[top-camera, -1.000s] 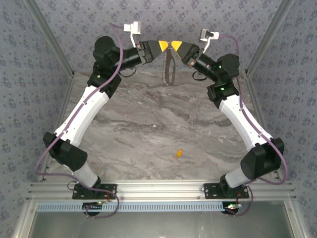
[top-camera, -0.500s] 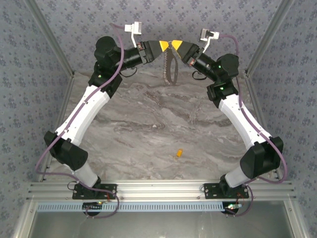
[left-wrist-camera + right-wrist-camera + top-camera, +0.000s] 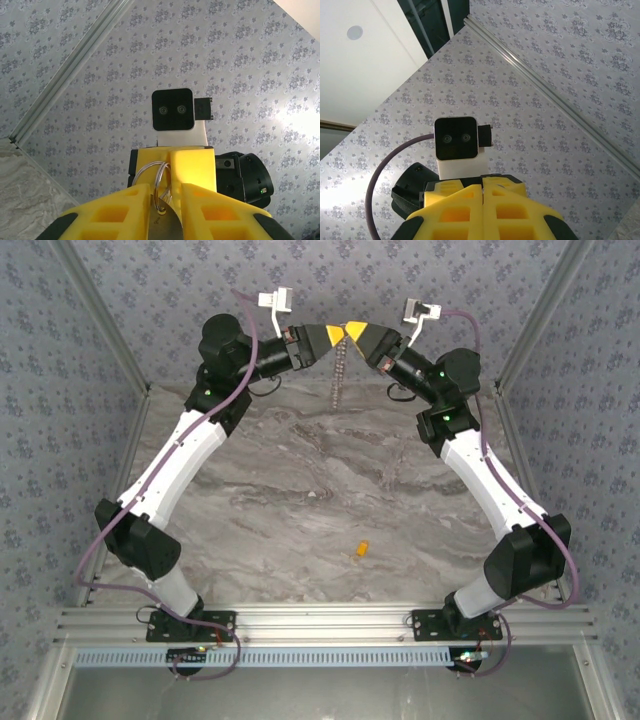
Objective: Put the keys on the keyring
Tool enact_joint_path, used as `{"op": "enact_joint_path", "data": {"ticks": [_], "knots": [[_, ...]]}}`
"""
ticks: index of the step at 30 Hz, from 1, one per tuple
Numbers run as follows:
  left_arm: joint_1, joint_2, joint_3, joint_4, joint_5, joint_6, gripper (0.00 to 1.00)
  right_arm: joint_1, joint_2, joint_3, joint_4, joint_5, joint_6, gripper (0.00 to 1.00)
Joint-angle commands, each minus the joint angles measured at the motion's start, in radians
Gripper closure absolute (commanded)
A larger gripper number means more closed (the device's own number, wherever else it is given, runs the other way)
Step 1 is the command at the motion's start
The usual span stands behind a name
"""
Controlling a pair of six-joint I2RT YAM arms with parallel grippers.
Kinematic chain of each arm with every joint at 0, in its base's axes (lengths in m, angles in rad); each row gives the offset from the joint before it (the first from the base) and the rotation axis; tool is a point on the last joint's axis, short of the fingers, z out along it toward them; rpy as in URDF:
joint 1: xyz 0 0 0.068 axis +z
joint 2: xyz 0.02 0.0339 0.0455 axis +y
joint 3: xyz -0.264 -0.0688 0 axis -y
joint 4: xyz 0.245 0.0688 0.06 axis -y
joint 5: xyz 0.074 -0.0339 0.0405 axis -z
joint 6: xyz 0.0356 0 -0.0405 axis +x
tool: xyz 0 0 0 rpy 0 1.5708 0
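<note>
The keyring (image 3: 338, 375), a grey beaded chain, hangs in a thin strand above the far middle of the table, from where both yellow gripper tips meet. In the left wrist view its silver split rings (image 3: 159, 181) carry a flat silver tag (image 3: 169, 222). My left gripper (image 3: 165, 189) is shut narrowly on that tag's edges. Facing it, my right gripper (image 3: 172, 161) pinches the top of the rings. In the right wrist view, the right gripper (image 3: 483, 184) has its fingers pressed together. The keys, one tiny yellow-orange piece (image 3: 361, 550), lie alone on the table near the front.
The marble table (image 3: 300, 490) is walled by patterned panels on three sides. An aluminium rail (image 3: 320, 620) carrying both arm bases runs along the near edge. Both arms reach up high toward the back wall.
The left jaws have narrowed onto the silver tag, and the left arm has shifted slightly right and down. The chain hung as an open oval and now hangs as a thin strand.
</note>
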State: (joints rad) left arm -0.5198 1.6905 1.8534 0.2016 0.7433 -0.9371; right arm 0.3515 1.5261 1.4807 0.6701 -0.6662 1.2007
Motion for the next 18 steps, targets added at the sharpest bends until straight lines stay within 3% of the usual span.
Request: {"op": "enact_joint_path", "data": {"ticks": [1,5,8,10,18], "knots": [[-0.01,-0.002,0.01,0.015,0.006,0.012,0.82,0.007,-0.001,-0.006,0.039,-0.006,0.015,1.0],[-0.01,-0.005,0.013,0.008,0.004,0.029,0.95,0.003,-0.005,-0.016,0.034,-0.006,0.013,0.96],[-0.008,-0.009,0.031,-0.034,0.01,0.075,1.0,-0.026,-0.034,-0.053,0.022,0.016,0.006,0.7],[-0.004,-0.014,0.043,-0.061,0.017,0.108,1.0,-0.055,-0.058,-0.078,0.016,0.028,0.007,0.61],[0.006,-0.022,0.085,-0.156,0.062,0.243,1.0,-0.082,-0.109,-0.105,-0.002,0.01,0.003,0.58]]}}
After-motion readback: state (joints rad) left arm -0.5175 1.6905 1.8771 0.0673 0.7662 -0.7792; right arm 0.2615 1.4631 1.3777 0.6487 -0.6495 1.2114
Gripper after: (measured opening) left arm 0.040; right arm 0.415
